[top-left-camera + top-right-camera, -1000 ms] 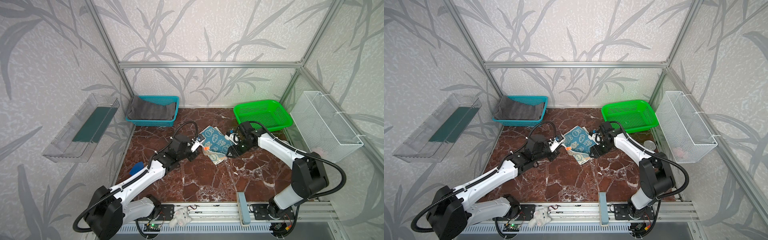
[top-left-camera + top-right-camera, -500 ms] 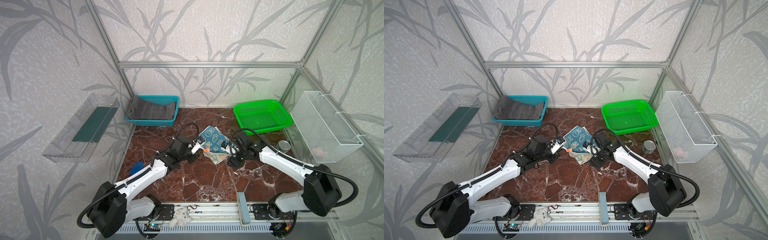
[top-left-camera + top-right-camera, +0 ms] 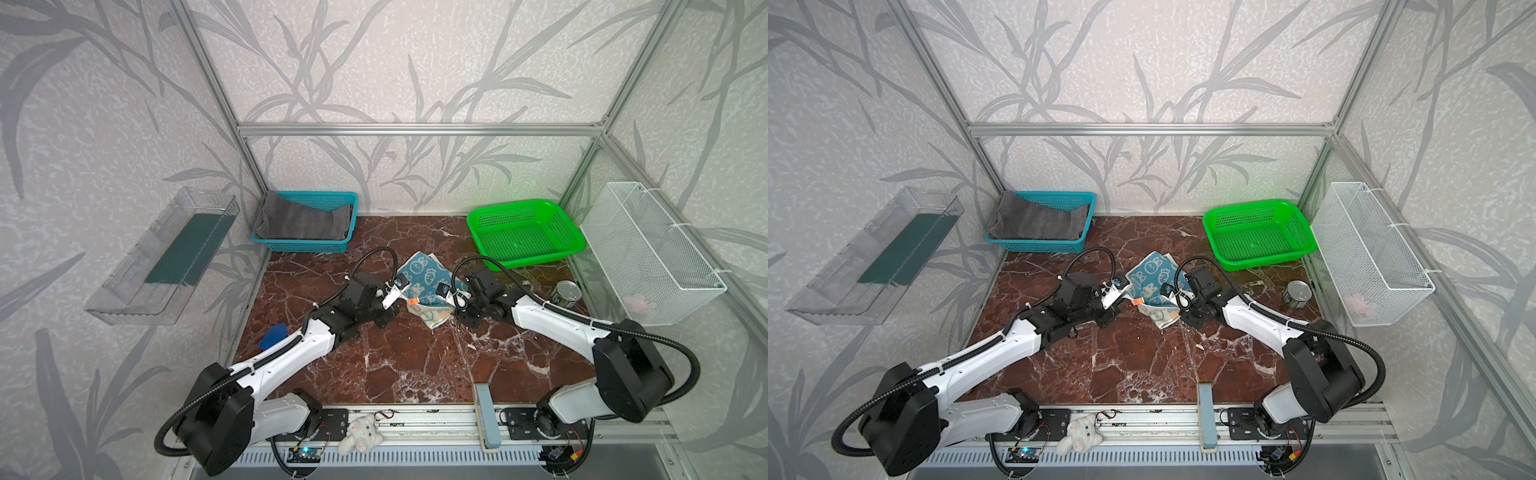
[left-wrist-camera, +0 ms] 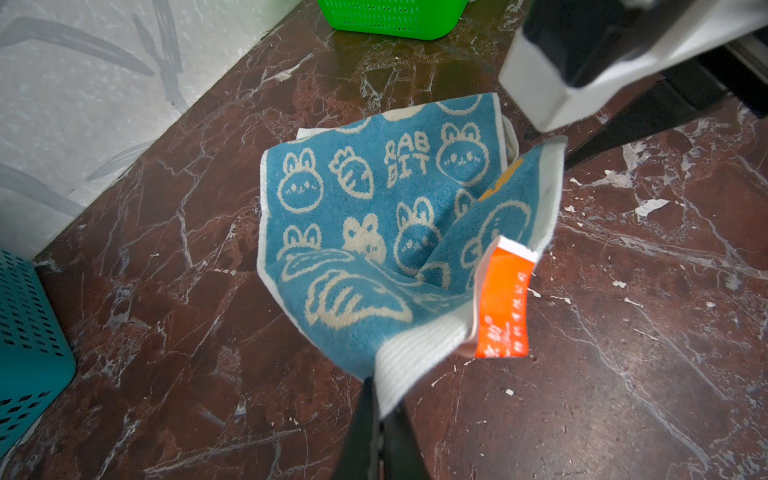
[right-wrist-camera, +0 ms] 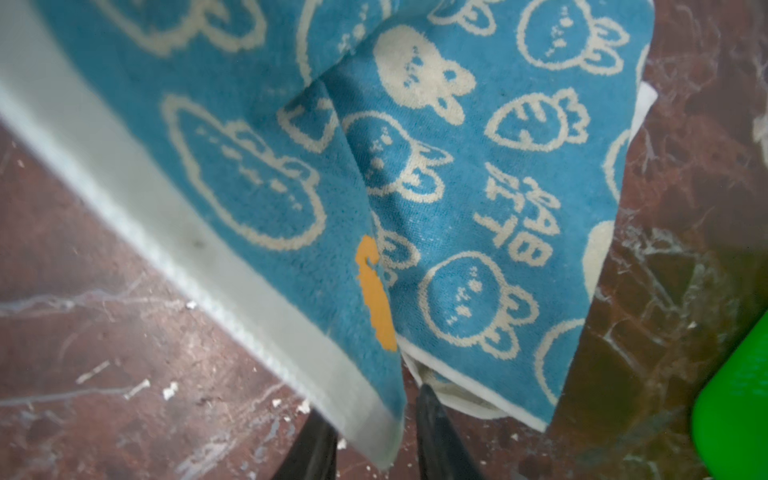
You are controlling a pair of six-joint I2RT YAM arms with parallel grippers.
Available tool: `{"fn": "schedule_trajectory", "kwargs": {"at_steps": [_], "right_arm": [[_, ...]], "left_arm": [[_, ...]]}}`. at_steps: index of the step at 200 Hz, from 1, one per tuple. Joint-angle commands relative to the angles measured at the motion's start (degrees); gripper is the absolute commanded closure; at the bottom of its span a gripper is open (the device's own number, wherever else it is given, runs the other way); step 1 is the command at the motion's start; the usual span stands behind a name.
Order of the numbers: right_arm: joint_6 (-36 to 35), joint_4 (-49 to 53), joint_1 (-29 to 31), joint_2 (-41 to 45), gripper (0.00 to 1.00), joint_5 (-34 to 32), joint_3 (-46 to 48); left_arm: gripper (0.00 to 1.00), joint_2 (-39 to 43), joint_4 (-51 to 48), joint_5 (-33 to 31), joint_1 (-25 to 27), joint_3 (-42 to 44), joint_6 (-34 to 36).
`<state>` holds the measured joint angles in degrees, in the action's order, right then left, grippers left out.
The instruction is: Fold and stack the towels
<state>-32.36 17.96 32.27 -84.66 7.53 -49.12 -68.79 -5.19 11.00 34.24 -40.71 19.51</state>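
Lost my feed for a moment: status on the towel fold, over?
Left gripper shut on bunny towel, corner raised. Right gripper straddles its edge, grip unclear. Tin can off to the side, not in the way.

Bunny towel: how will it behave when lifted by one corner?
Likely floppy: the bunny towel sags and creases from the corner pinched by the left gripper. Probably light: that small pinch holds the corner up. Terry pile looks grippy, unlikely to slip.

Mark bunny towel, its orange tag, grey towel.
bunny towel (image 3: 420,272): in a top view, printed teal face.
orange tag (image 4: 505,307): left wrist view, tag's middle.
grey towel (image 3: 303,220): in a top view, middle of its top layer.
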Motion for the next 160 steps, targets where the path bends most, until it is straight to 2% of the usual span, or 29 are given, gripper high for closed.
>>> {"fn": "schedule_trajectory", "kwargs": {"at_steps": [1, 6, 41, 63, 91, 121, 160], "right_arm": [[-1.59, -0.10, -0.17, -0.28, 0.96, 1.86, -2.08], [-2.03, 0.56, -0.19, -0.05, 1.00, 2.08, -2.40], [-4.54, 2.94, -0.42, 5.20, 1.00, 2.45, -4.24], [-5.45, 6.71, -1.84, 8.36, 1.00, 4.18, -8.67], [-8.07, 14.97, -3.30, 11.19, 1.00, 6.65, -18.33], [-8.42, 22.11, -3.52, 13.09, 1.00, 8.17, -30.51], [-6.78, 28.88, -3.47, 18.46, 1.00, 14.85, -42.40]], "left_arm": [[1.00, 1.57, 0.08, -0.26, -0.43, 0.55, 0.70], [1.00, 1.59, 0.02, -0.42, -0.51, 0.54, 0.77], [1.00, 2.88, -0.02, -1.50, -1.36, -0.39, 1.59], [1.00, 5.05, -0.90, -1.41, -3.17, -2.81, 3.56], [1.00, 8.18, -5.89, -1.44, -6.04, -10.51, 8.61], [1.00, 11.39, -10.97, -1.73, -6.66, -19.72, 14.94], [1.00, 16.15, -13.56, 2.93, -6.49, -30.39, 19.08]]}}
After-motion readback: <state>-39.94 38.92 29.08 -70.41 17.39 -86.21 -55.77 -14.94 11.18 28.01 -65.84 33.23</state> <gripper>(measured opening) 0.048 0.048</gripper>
